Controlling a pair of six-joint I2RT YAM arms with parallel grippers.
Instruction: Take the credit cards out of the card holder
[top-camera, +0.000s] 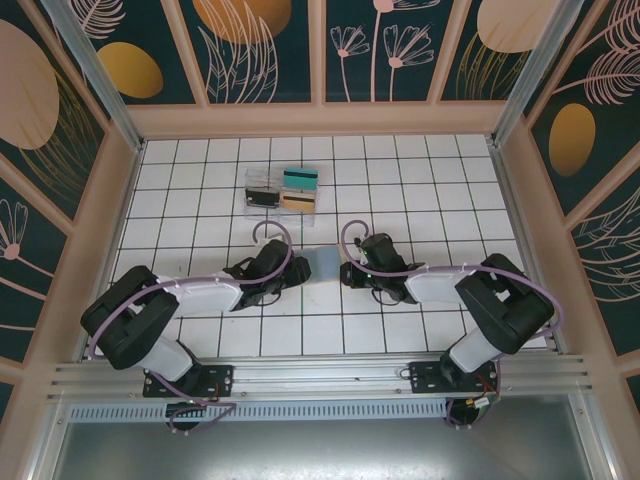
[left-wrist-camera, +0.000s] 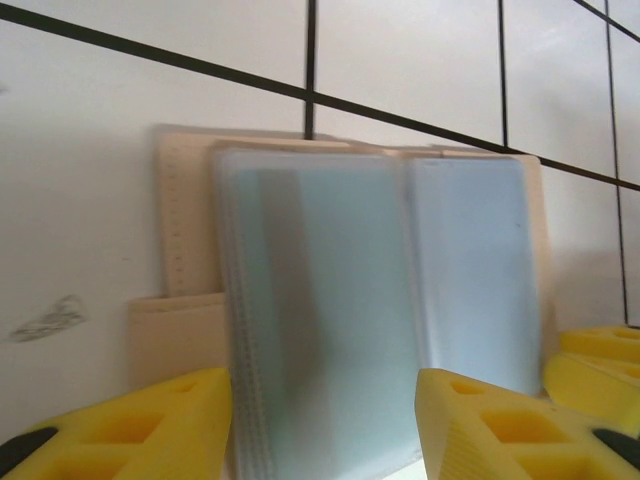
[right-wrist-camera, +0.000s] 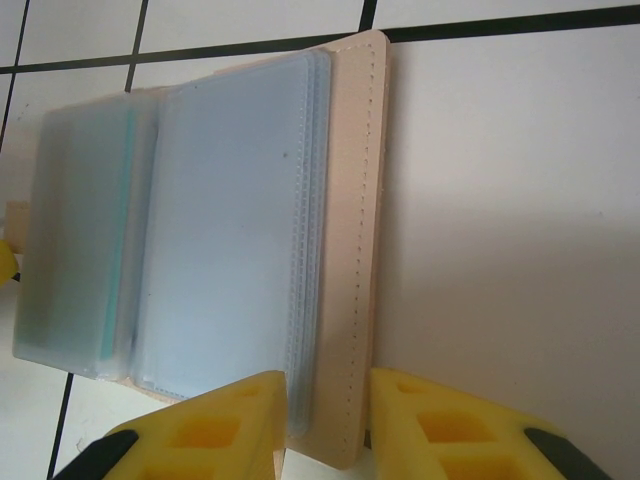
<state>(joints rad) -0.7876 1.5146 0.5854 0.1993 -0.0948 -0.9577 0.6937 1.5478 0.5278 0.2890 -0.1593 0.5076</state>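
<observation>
Three cards (top-camera: 297, 190) lie in the tray (top-camera: 250, 176), and the open holder (right-wrist-camera: 350, 250) sits between the arms, the right gripper (right-wrist-camera: 328, 405) partly open over its cover and the left gripper (left-wrist-camera: 322, 405) wide astride its sleeves, where a teal edge (right-wrist-camera: 121, 250) suggests one card remains.

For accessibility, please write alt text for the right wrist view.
An open card holder lies on the white tiled table, grey-blue sleeves up, one with a teal edge. Its tan edge sits between the fingers of the right hand.
</observation>
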